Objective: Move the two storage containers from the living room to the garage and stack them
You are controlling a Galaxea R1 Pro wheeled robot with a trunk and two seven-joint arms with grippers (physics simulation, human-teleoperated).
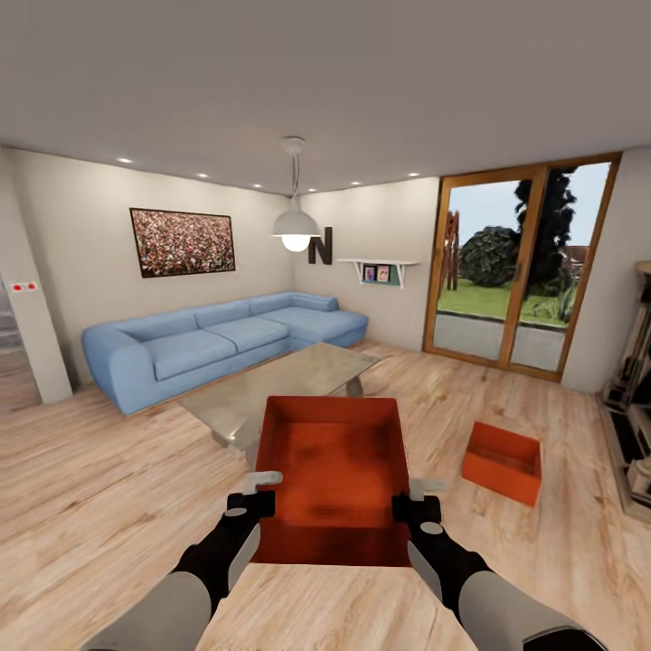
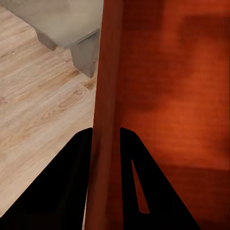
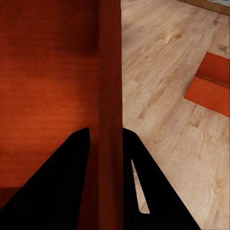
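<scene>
— Left arm?
— Left gripper [image 1: 256, 493] clamped on the left wall of the held container [image 1: 333, 475], one finger [image 2: 57, 191] outside, the other inside, the thin orange-red wall pinched between them. Seen close in the left wrist view, over the container [image 2: 167, 96] and the wood-plank floor [image 2: 38, 105].

— Right arm?
— Same on the opposite side. Right gripper [image 1: 414, 502] closed on the right wall, a finger [image 3: 52, 187] on each face of it, in the right wrist view against the smooth inside of the container [image 3: 48, 81].

— Where exactly, that bin?
— Held up between both grippers, open top upward, in front of the robot in the living room. Beyond its far edge, a low grey coffee table [image 1: 280, 389]; behind that, the blue sofa [image 1: 217, 344] along the wall.

— And the other?
— Second container [image 1: 502, 463] resting on the light wood floor [image 1: 108, 488], off to the right of the held one and well apart from it, tilted slightly askew to the planks. Also caught in the right wrist view [image 3: 211, 86]. Past it, the wood-framed glass doors [image 1: 520, 271].
</scene>
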